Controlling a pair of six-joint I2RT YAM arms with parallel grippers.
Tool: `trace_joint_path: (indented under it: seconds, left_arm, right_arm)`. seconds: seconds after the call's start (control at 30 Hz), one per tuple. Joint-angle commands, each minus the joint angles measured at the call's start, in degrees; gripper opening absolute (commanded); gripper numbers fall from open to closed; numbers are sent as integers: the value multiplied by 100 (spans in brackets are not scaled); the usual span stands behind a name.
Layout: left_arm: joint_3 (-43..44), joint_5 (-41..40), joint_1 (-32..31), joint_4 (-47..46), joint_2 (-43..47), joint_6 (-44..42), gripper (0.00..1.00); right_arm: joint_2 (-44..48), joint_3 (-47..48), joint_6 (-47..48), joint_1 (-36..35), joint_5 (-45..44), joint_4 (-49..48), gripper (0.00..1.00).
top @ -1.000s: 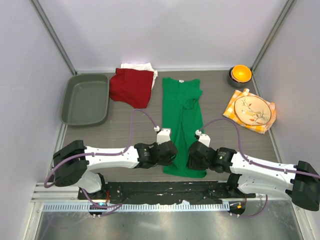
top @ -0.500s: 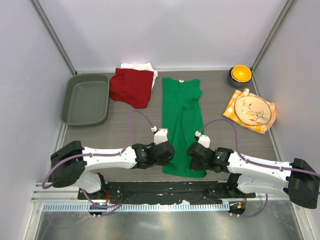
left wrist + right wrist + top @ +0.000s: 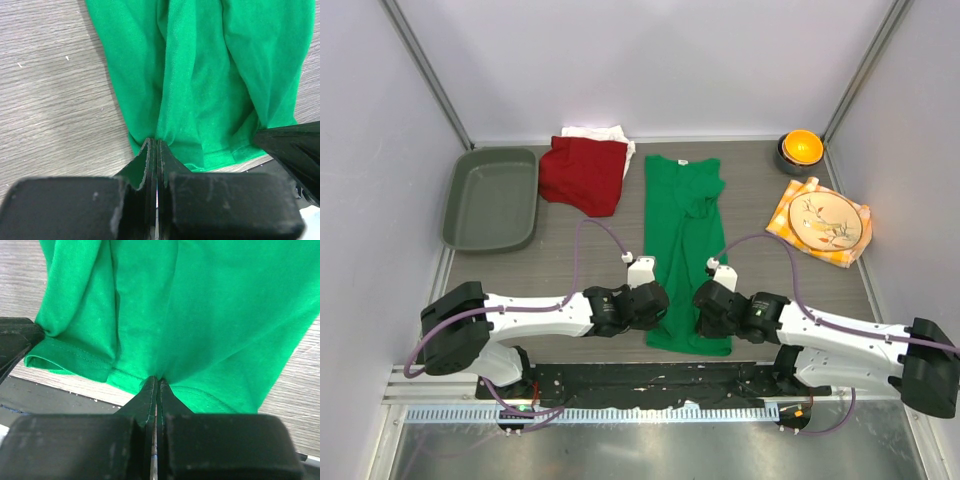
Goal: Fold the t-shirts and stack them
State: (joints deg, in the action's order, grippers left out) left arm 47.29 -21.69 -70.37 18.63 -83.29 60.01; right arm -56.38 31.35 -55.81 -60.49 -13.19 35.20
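Note:
A bright green t-shirt (image 3: 682, 230) lies lengthwise in the middle of the table, folded into a narrow strip, its white neck label at the far end. My left gripper (image 3: 658, 305) is shut on the shirt's near left hem, pinching cloth (image 3: 165, 130). My right gripper (image 3: 702, 305) is shut on the near right hem, pinching cloth (image 3: 165, 360). The near end of the shirt still lies on the table. A dark red t-shirt (image 3: 583, 173) lies folded at the far left on top of a white t-shirt (image 3: 595, 132), which shows only at its far edge.
A grey tray (image 3: 491, 198) stands at the far left. An orange-yellow checked napkin (image 3: 785, 215) with a patterned plate (image 3: 824, 222) lies at the right. An orange bowl (image 3: 801, 147) sits in the far right corner. The table's near edge is just behind the grippers.
Both grippers have shifted slightly to the left with the green shirt's hem pinched, and the hem has bunched a little. The other shirts have not moved.

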Motion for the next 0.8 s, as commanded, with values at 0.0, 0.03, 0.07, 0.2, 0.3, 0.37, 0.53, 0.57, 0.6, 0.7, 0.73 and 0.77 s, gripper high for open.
trace_joint_path:
  seconds: [0.0, 0.03, 0.07, 0.2, 0.3, 0.37, 0.53, 0.57, 0.6, 0.7, 0.73, 0.77]
  left_arm:
    - [44, -160, 49, -202, 164, 11, 0]
    - [52, -160, 50, -220, 164, -7, 0]
    - [96, -151, 58, -202, 164, -24, 0]
    - [175, -133, 58, -176, 111, -77, 0]
    - [219, -116, 67, -158, 76, -103, 0]
    - [237, -107, 67, -158, 58, -130, 0]
    - [544, -72, 58, -97, -29, -244, 0]
    - [623, -72, 67, -44, -65, -296, 0]
    - [719, -72, 67, -9, -100, -358, 0]
    - [1036, 16, 58, 53, -258, -464, 0]
    - [1185, 51, 67, 35, -302, -516, 0]
    - [1256, 164, 67, 26, -398, -534, 0]
  right_arm:
    - [-241, -67, 27, -112, 185, -548, 1]
    - [-294, -94, 26, -130, 229, -645, 1]
    - [-434, -112, 44, -139, 299, -733, 1]
    - [-681, -77, 79, -235, 379, -945, 1]
    - [-629, 28, 88, -288, 222, -840, 38]
    - [-567, 125, 97, -314, 72, -586, 66]
    - [-76, 476, 141, -332, -429, -137, 92]
    - [12, 529, 141, -323, -491, -14, 93]
    - [152, 608, 132, -332, -552, 56, 94]
    - [355, 766, 123, -323, -842, 434, 98]
    - [504, 802, 114, -332, -921, 522, 98]
    - [601, 820, 45, -323, -1087, 697, 98]
